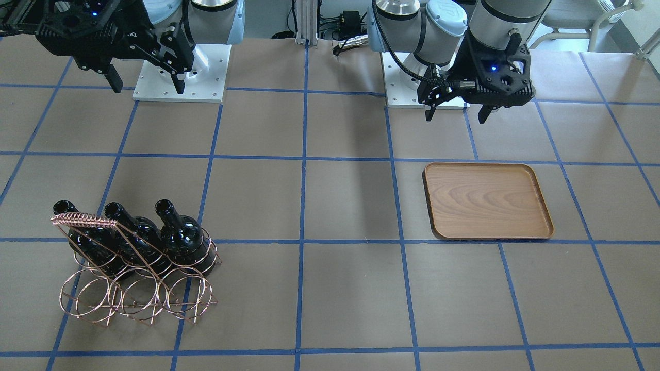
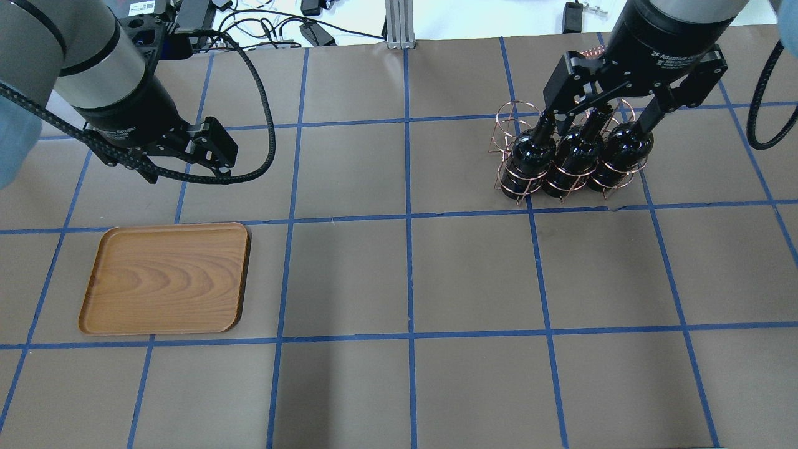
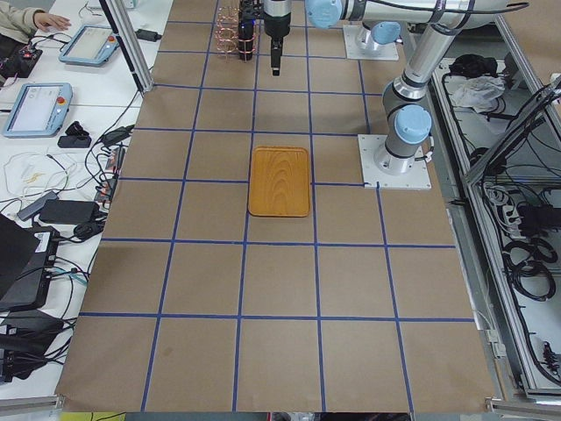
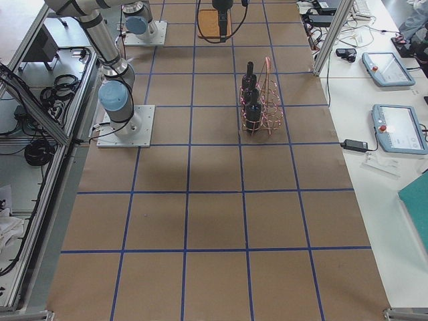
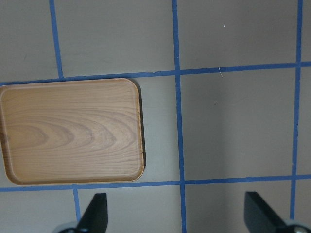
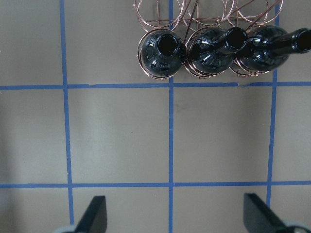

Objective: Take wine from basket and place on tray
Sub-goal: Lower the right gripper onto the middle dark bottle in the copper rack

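Three black wine bottles stand side by side in the copper wire basket on my right side of the table. They also show in the overhead view and at the top of the right wrist view. My right gripper hangs open and empty high above the table, on the robot's side of the basket, touching nothing. The brown wooden tray lies empty on my left side. My left gripper is open and empty, high beside the tray.
Brown paper with a blue tape grid covers the table. The arms' white base plates sit at the robot's edge. Cables and a metal post lie at the far edge. Tablets and cables lie on side benches.
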Available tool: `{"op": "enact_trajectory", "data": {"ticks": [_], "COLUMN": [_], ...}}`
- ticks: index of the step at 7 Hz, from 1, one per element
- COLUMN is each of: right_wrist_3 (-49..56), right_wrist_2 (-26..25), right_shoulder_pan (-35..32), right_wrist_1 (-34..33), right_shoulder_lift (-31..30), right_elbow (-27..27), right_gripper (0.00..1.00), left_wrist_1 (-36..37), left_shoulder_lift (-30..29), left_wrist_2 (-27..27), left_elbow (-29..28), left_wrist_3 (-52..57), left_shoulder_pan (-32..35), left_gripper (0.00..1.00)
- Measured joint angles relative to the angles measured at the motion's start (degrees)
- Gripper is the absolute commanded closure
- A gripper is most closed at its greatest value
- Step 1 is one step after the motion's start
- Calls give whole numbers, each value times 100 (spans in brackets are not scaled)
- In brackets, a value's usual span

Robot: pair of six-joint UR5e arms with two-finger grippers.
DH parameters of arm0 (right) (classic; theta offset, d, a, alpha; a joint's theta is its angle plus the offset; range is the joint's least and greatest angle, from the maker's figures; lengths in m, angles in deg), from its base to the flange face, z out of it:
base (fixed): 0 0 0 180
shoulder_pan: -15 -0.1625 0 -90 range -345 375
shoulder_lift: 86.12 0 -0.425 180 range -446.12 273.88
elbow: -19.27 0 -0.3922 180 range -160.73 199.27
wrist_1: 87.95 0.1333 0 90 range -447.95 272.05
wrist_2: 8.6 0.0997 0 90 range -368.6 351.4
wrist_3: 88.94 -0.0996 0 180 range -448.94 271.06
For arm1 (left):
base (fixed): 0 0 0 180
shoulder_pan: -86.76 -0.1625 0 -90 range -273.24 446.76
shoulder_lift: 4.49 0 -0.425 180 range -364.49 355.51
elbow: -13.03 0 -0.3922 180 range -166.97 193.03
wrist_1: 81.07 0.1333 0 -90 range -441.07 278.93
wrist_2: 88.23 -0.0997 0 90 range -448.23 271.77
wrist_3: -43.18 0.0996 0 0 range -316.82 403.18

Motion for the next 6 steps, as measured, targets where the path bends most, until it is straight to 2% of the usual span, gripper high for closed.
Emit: {"op": "enact_trajectory", "data": {"ticks": [3, 6], "right_wrist_3": [270, 649], "right_wrist_2": [2, 5], "right_shoulder_pan": [320, 623], "right_wrist_1": [-232, -687], "right_shoulder_lift": [377, 1113], "right_elbow": [-15, -84], "right_gripper": [2, 8], "left_wrist_1": [3, 30], "left_shoulder_lift": [11, 30], "left_wrist_2": [-99, -97], "left_elbow": [18, 28], "left_wrist_3": [-1, -4], "left_shoulder_pan": [1, 11], "left_gripper": [0, 0]}}
